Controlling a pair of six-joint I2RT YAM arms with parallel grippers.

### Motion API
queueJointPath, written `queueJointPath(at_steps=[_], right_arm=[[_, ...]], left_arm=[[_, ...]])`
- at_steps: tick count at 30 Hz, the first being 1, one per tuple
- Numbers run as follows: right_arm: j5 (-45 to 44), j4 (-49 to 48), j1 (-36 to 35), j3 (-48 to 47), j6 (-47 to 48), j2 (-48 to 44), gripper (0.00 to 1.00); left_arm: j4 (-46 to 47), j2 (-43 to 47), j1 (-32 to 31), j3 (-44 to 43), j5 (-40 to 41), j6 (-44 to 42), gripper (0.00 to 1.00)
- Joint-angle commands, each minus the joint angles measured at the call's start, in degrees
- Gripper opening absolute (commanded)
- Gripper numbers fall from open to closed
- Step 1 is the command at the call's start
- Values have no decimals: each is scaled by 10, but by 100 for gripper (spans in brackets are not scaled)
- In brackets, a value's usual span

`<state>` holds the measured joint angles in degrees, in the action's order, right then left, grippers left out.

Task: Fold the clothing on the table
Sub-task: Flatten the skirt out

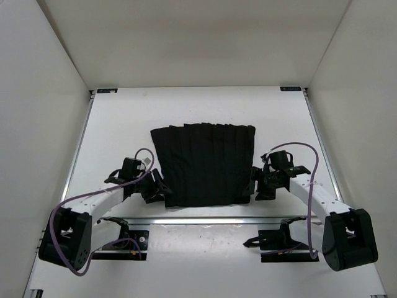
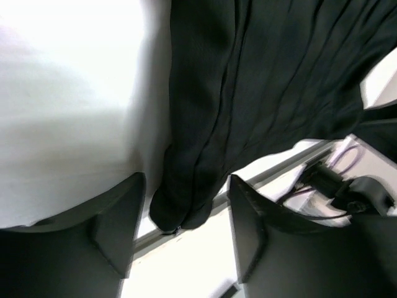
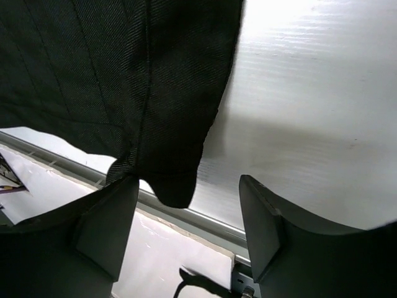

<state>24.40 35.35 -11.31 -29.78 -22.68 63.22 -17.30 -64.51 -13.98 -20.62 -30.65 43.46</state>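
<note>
Clothing [image 1: 203, 164]: one black garment with lengthwise pleats lies spread out in the middle of the white bench [image 1: 124, 124], its near edge close to the metal rail [image 1: 198, 220] that crosses the bench.

Two robot arms reach in from their bases at the near corners. The left arm [image 1: 93, 202] stretches low and forward toward the right, so that the left gripper [image 1: 156, 186] sits at the garment's near-left corner. The right arm [image 1: 316, 195] mirrors it, stretching low toward the left with the right gripper [image 1: 257, 184] at the near-right corner. One purple cable loops along each arm, two in all.

From the left wrist camera, the two dark fingers [image 2: 118, 230] stand well apart. The rounded fabric corner lies in the gap between them, and neither finger presses on it. From the right wrist camera, that gripper's two fingers [image 3: 105, 230] are likewise spread wide, with a cloth corner drooping between them and not pinched. Both grippers are open and hold nothing.

Count: one garment, two arms, two grippers, and two black corner brackets [image 1: 105, 90] at the bench's far edge.
</note>
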Motion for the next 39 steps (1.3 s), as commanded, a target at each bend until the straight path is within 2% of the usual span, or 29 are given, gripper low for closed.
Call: queueJointPath(at_steps=[1, 3, 5, 8, 9, 13, 18, 22, 25, 26, 29, 34, 39], right_arm=[[-16, -17, -27, -9, -26, -11, 62], [-36, -11, -35, -10, -44, -27, 61], [-38, -9, -40, -2, -64, -57, 59], [-5, -20, -8, 14, -69, -85, 56], [-1, -18, 1, 17, -71, -92, 55], [12, -23, 6, 16, -73, -77, 57], [-45, -12, -35, 17, -96, -20, 58], [-67, -11, -42, 23, -105, 7, 52], [-66, -15, -52, 24, -100, 24, 21], [-61, -16, -54, 24, -102, 29, 0], [-58, 1, -63, 10, -98, 20, 0], [-65, 133, -47, -75, -63, -46, 0], [-40, 190, -80, -61, -75, -86, 0]], left_arm=[[-48, 21, -28, -20, 43, -14, 63], [-41, 27, -25, -6, 40, -9, 58], [-14, 30, -27, 6, 30, 0, 45], [0, 16, -42, 11, 23, 11, 17], [2, 15, -40, 9, 22, 7, 0], [7, 17, -42, 13, 24, 14, 0], [7, 27, -37, 23, 20, 16, 0], [3, 34, -26, 36, 17, 18, 0], [9, 44, -17, 51, 13, 23, 0], [13, 46, -15, 54, 15, 26, 0], [1, 57, -9, 52, 2, 23, 0], [-151, 131, -3, -8, 19, -17, 0], [-173, 223, -20, 62, -15, 31, 0]])
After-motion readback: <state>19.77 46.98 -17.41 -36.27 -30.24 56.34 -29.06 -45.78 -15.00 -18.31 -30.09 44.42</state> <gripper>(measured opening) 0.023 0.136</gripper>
